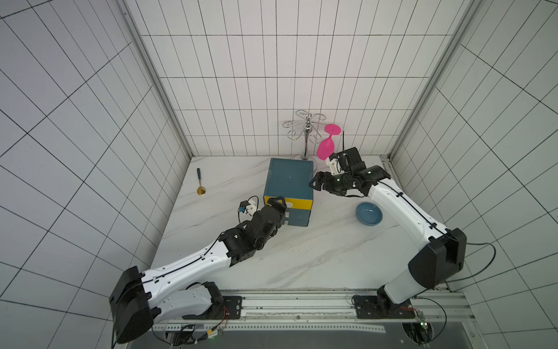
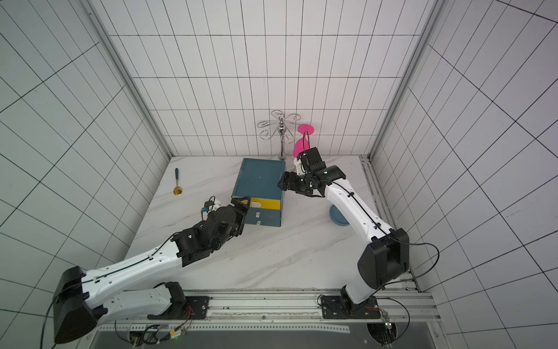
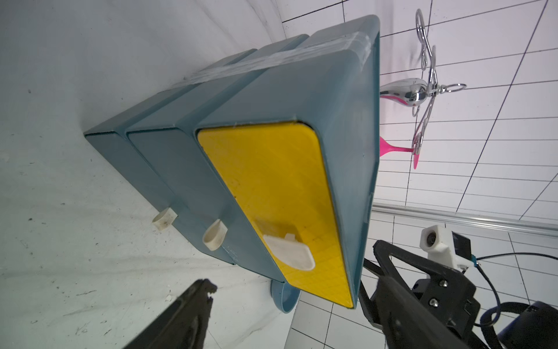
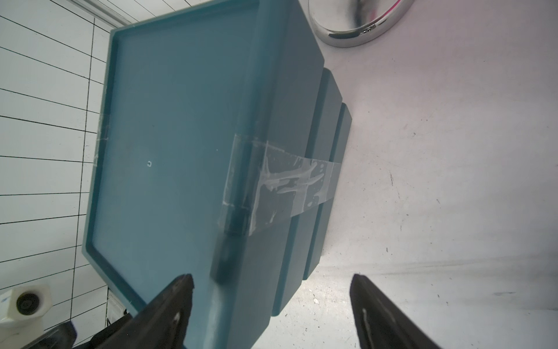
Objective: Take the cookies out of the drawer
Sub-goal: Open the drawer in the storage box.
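White tiled walls close in a pale marble table. At the left a spoon lies well apart from the work. Next comes the left gripper, at the front of the blue chest of drawers and level with its top, yellow drawer. Its fingers stand apart and clamp nothing, and the white handle sits just ahead of them in the left wrist view. All three drawers are shut, so the cookies are hidden. They are presumably inside, though which drawer holds them cannot be told. At the chest's upper right edge the right gripper also has its fingers apart, one over the top and one out past the side wall. Farther right a blue bowl sits on the table.

The step in hand looks to be opening the yellow drawer. To do it well, the left fingers should close squarely on the small handle, deep enough not to slip off, then draw straight back along the drawer's run. The chest looks light and may slide forward, so the right gripper would do well to brace that edge before the pull begins.
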Controlling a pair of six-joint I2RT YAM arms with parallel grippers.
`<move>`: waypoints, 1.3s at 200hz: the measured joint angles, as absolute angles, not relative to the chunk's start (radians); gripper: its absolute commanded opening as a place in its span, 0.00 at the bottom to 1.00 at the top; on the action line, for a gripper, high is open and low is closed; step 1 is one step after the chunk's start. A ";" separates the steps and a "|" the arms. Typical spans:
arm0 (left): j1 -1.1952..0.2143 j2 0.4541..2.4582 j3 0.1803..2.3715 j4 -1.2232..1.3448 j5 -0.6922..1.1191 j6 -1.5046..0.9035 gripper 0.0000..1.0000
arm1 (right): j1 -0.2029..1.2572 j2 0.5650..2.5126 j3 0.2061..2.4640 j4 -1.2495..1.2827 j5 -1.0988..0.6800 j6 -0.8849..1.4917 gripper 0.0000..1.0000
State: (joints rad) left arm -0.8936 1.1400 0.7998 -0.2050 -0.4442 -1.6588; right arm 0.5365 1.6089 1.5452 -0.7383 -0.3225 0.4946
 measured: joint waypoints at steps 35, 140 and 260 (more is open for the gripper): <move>-0.865 1.190 0.781 -0.109 -0.384 -1.666 0.81 | 0.537 1.650 1.586 -0.746 -0.316 0.483 0.78; -0.854 1.251 0.738 0.126 -0.339 -1.664 0.47 | 0.539 1.676 1.601 -0.738 -0.340 0.471 0.60; -0.976 1.161 0.602 0.175 -0.416 -1.588 0.63 | 0.544 1.676 1.601 -0.730 -0.344 0.460 0.57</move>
